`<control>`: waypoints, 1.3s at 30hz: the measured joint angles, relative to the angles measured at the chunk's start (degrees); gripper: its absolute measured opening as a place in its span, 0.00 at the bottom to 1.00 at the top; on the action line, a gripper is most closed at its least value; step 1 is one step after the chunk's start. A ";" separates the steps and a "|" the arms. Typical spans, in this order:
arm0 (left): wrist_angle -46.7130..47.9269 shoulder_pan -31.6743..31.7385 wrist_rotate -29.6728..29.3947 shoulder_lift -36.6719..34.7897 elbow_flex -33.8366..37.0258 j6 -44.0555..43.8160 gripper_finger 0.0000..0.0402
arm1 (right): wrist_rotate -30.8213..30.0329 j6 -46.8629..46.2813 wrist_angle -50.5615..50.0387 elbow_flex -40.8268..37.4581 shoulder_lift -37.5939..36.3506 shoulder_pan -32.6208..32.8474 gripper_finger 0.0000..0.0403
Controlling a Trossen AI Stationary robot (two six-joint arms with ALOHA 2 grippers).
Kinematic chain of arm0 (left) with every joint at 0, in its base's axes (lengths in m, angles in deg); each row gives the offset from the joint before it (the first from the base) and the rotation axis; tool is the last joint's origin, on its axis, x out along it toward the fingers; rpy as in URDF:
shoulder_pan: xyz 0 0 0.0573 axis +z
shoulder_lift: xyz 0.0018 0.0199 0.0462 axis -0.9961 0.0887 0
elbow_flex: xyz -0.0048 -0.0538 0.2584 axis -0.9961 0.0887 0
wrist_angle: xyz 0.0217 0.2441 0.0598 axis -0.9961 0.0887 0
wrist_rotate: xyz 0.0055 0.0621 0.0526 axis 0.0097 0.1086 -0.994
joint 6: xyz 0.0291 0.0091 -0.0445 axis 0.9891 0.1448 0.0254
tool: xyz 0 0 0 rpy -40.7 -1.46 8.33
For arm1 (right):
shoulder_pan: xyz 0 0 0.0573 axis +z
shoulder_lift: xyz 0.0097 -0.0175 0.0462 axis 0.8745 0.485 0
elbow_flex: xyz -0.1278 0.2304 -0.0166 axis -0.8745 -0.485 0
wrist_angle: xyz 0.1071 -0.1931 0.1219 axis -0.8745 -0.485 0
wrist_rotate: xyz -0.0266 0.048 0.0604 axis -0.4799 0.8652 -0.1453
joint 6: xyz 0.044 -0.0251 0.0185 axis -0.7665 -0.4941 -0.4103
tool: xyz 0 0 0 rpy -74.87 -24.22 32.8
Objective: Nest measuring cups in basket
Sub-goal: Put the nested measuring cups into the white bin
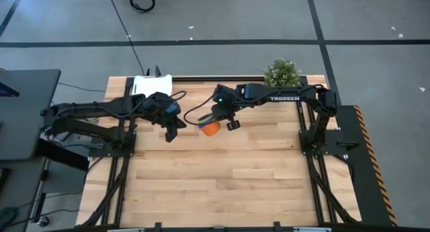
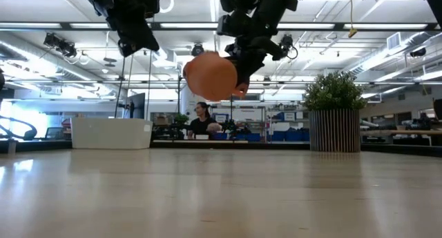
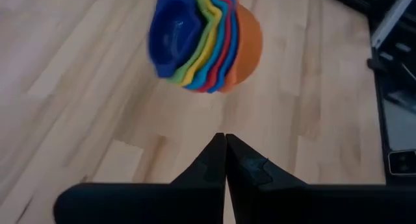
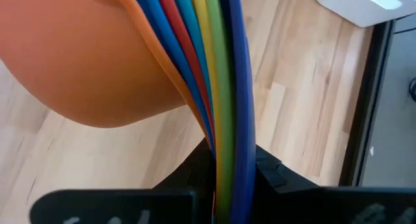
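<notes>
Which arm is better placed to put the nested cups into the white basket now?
The right. Its hand already grips the nested measuring cups by their handles, lifted above the table. The left hand is shut and empty, though it hangs nearer the basket.

Wooden table [image 1: 222,171], white basket [image 1: 150,85], potted plant [image 1: 281,73]

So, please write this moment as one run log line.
right gripper: holds nested measuring cups above table | left gripper: shut, empty | basket: empty
</notes>
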 joint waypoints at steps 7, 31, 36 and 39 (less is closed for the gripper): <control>4.65 0.83 -3.95 -9.41 0.01 -3.38 0.03 | -0.33 -0.25 -1.62 1.95 0.00 -0.02 0.13; 25.33 0.95 -22.61 -24.14 0.00 -20.75 0.03 | -1.08 -3.56 3.70 24.00 9.48 -4.24 0.13; 25.40 0.95 -23.61 -25.65 0.00 -23.17 0.03 | -0.72 -1.68 1.58 36.41 18.52 -4.87 0.13; 25.62 0.95 -24.64 -27.86 0.00 -24.33 0.03 | -0.08 -1.00 -0.60 44.56 23.64 -5.55 0.13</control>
